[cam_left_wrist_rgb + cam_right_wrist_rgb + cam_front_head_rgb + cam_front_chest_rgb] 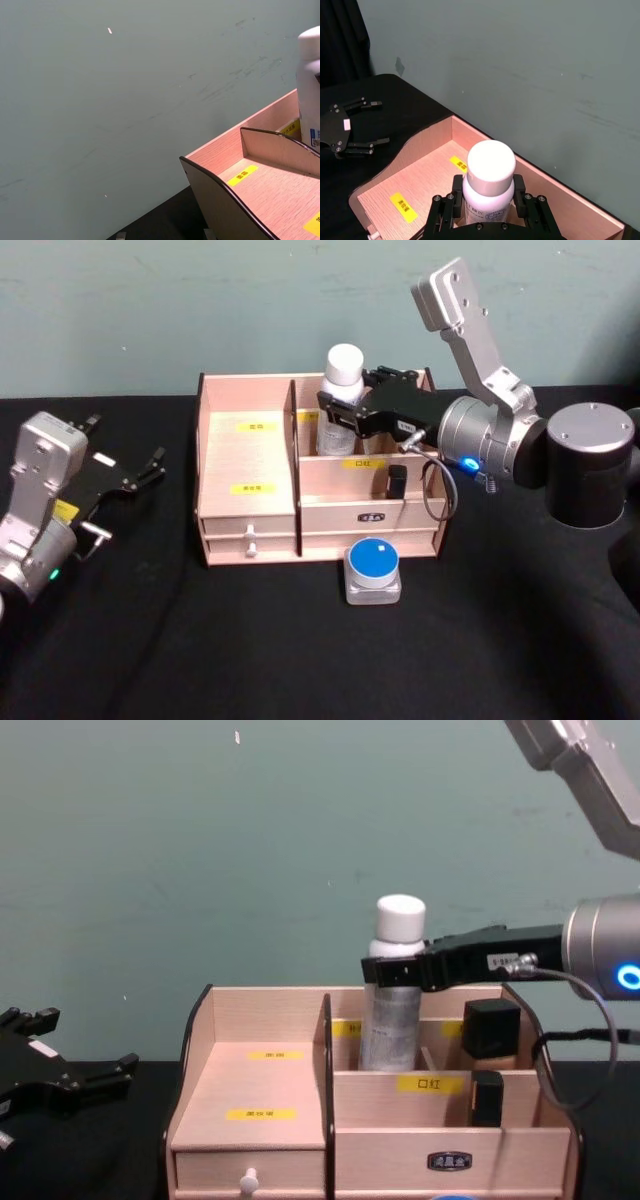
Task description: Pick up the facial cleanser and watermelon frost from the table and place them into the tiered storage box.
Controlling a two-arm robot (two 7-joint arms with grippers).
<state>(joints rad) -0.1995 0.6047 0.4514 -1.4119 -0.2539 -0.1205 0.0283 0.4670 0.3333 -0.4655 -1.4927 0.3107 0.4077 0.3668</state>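
Black matte cloth covers the table (300,670). The box (225,455), pale stiff ply, stepped and dark-edged, stands mid-table toward the rear edge. The cleanser (343,370): tall smooth white cylinder, rounded cap, upright in the box's rear right compartment beside the centre divider; base seated or not, cannot tell. The right gripper (338,408) pinches it just under the cap. Judged rigid, light, slick, tippy; a high hold on the body suits lowering. The frost (372,572): squat frosted jar, round blue lid, on the table just before the box's front edge; judged stiff, stable, best taken across its flat sides. The left gripper (152,465): spread, idle near the table's left edge.
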